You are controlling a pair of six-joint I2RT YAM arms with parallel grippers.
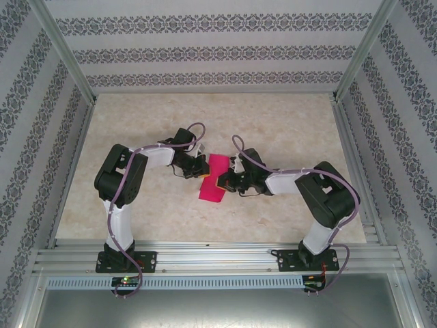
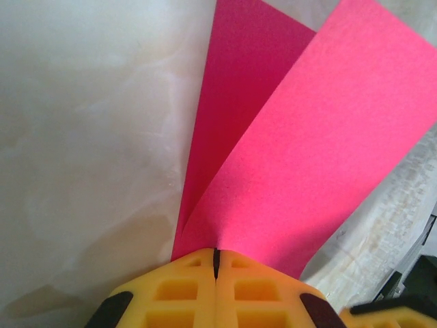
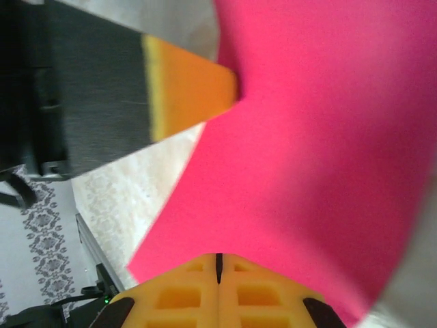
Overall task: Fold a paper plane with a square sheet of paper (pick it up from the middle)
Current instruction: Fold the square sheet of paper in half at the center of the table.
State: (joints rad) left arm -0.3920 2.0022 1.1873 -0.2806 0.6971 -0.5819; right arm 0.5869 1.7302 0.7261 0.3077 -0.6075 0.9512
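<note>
The square sheet of paper (image 1: 213, 179), magenta-pink, lies folded over between my two grippers at the middle of the table. My left gripper (image 1: 204, 172) is shut on its left edge; in the left wrist view the jaws (image 2: 216, 254) meet where two layers of the paper (image 2: 307, 150) fan out, a darker one behind a brighter one. My right gripper (image 1: 222, 183) is shut on the opposite edge. The right wrist view has those jaws (image 3: 218, 258) closed at the paper (image 3: 321, 157), with the left gripper's yellow fingertip (image 3: 191, 89) touching the far edge.
The beige marbled table (image 1: 273, 123) is boxed in by patterned walls and aluminium posts (image 1: 65, 51). A metal rail (image 1: 218, 258) runs along the near edge, with both arm bases bolted to it.
</note>
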